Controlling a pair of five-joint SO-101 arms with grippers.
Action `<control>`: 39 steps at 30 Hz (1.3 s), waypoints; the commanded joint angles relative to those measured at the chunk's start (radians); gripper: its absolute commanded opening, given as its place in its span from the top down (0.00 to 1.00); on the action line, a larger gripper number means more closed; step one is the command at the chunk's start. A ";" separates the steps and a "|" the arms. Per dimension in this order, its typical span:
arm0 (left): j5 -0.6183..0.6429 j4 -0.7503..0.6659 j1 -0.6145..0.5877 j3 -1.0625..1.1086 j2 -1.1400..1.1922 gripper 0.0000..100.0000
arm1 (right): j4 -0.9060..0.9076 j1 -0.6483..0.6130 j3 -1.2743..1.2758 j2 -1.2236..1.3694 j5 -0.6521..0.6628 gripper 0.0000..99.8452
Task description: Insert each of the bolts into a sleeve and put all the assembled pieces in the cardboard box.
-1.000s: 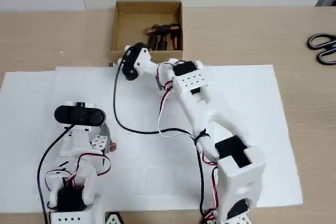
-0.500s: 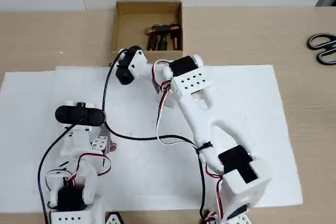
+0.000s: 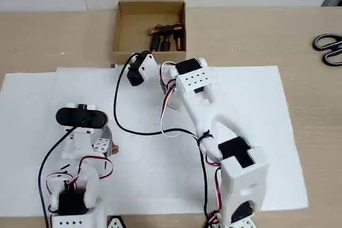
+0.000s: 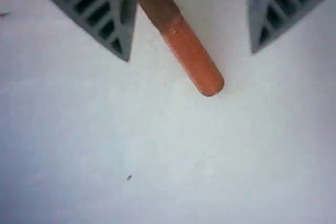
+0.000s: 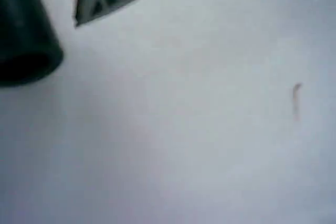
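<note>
Cardboard box [image 3: 124,30]: 1 | orange bolts [image 4: 181,45]: several | black sleeve [image 5: 23,40]: 1

This is looking like a robotics lab bench: two small white arms, left [image 3: 80,148] and right [image 3: 206,105], are trailing loose wiring [image 3: 120,125] over a white sheet [image 3: 256,94] on a wooden surface [image 3: 53,30], scissors [image 3: 328,48] lying nearby.
</note>
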 commanded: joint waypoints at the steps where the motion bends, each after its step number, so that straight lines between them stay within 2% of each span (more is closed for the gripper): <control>1: 0.003 -0.025 0.003 -0.004 -0.012 0.86 | -0.042 0.010 -0.041 0.016 0.002 0.80; 14: 0.003 -0.025 0.006 -0.002 -0.012 0.86 | -0.102 0.019 -0.041 0.128 0.002 0.81; 20: 0.003 -0.025 0.006 -0.002 -0.012 0.86 | -0.102 0.019 -0.041 0.147 -0.009 0.98; 22: 0.003 -0.025 0.006 -0.002 -0.012 0.86 | -0.101 0.019 -0.041 0.147 -0.011 0.99; 30: 0.002 -0.025 0.006 -0.002 -0.012 0.86 | -0.085 0.013 -0.055 0.128 -0.120 0.99; 34: 0.002 -0.026 0.008 0.002 -0.012 0.86 | -0.048 0.008 -0.089 0.039 -0.235 1.00; 39: 0.005 -0.057 0.008 0.018 -0.012 0.86 | -0.031 0.028 -0.089 -0.070 -0.311 1.00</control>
